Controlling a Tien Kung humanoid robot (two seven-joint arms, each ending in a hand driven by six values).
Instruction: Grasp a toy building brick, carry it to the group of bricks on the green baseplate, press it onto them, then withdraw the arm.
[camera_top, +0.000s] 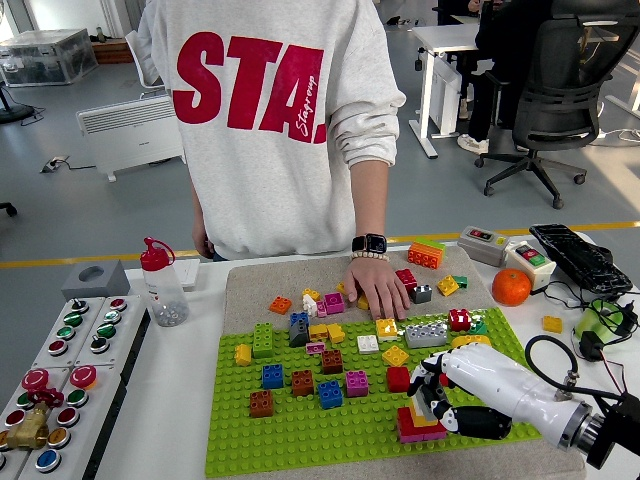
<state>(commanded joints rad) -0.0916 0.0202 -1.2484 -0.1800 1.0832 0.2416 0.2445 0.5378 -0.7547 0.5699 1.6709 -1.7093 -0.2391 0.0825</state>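
pressing down on the little stack of bricks (421, 424) near the front right corner of the green baseplate (300, 435), the right hand (440, 392) has its fingers (428, 385) curled over the top so the brick clicks on tight. a person's hand (376, 288) rests on loose bricks (390, 326) at the far side, maybe to pick one.

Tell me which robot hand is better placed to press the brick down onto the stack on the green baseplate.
The right. The right hand is already at the red and yellow brick stack on the green baseplate, fingers curled over its top. The left hand isn't in view.
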